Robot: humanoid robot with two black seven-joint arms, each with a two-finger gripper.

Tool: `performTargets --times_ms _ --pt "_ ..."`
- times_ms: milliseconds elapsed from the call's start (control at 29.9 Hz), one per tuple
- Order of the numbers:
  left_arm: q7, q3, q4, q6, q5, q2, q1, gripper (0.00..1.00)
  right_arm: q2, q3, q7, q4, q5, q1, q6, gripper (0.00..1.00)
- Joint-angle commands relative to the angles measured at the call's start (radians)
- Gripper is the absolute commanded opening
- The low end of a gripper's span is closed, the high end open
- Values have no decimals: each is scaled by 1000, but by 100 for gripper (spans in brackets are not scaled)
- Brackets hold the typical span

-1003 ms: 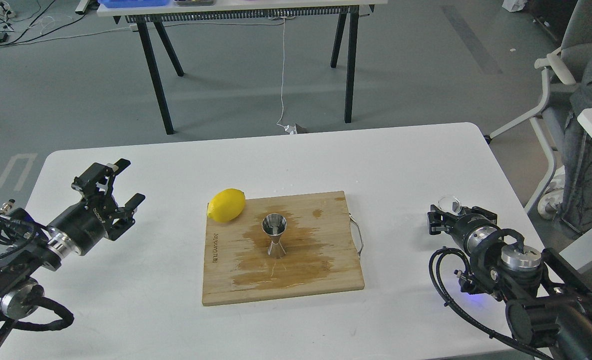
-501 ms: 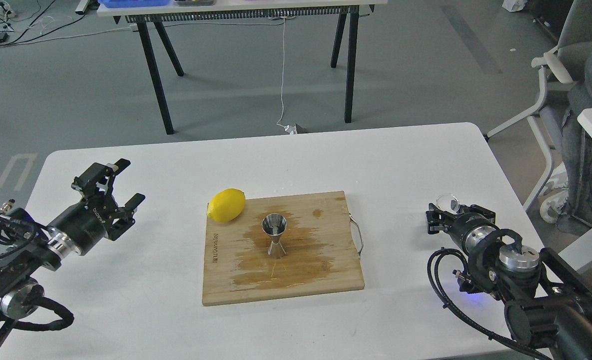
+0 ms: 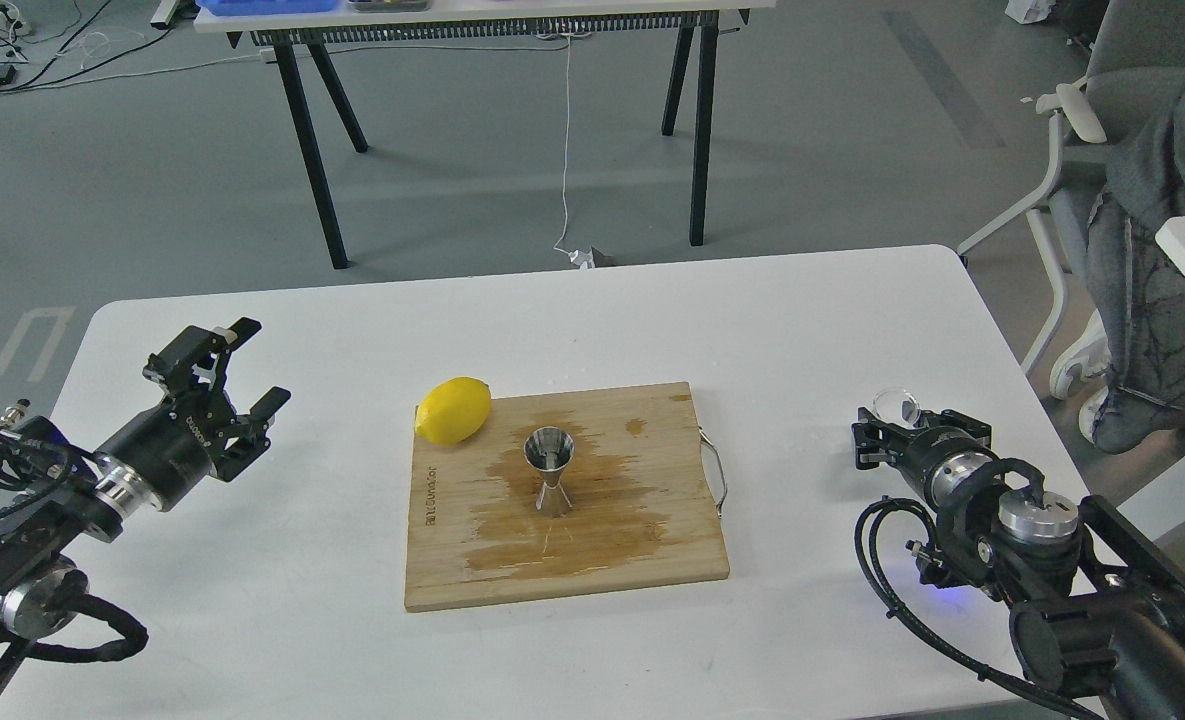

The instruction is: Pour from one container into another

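Note:
The steel jigger [image 3: 549, 468] stands upright in the middle of a wooden cutting board [image 3: 652, 540], on a wet stain. The small clear glass cup [image 3: 897, 404] sits at the tip of my right gripper [image 3: 900, 428], low over the table's right side and well right of the board. The gripper is seen from behind and looks shut on the cup, which stays upright. My left gripper [image 3: 255, 366] hovers over the table's left side, open with nothing between its fingers, far from the jigger.
A yellow lemon [image 3: 453, 409] rests at the board's far left corner. The board has a metal handle [image 3: 717, 472] on its right edge. A seated person and an office chair [image 3: 1102, 120] are off the table's right side.
My right gripper and the glass cup shifted together slightly to the left. The person and chair at right moved. The left arm stayed put.

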State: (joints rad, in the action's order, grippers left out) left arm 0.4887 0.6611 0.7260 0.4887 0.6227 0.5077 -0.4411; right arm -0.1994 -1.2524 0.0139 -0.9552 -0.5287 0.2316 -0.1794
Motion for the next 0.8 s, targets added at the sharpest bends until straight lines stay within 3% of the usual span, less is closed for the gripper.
performTargets --times_ms 0,267,368,769 --pt "0 0 1 0 0 0 1 98 0 -1 0 0 -1 -1 0 72" --pt "0 0 1 0 0 0 -1 98 0 -1 0 1 -1 -1 0 84" --pt "0 0 1 0 0 2 -1 98 0 -2 0 1 -1 -1 0 93" --pt "0 0 1 0 0 0 -1 98 0 -9 0 1 -1 -1 1 97"
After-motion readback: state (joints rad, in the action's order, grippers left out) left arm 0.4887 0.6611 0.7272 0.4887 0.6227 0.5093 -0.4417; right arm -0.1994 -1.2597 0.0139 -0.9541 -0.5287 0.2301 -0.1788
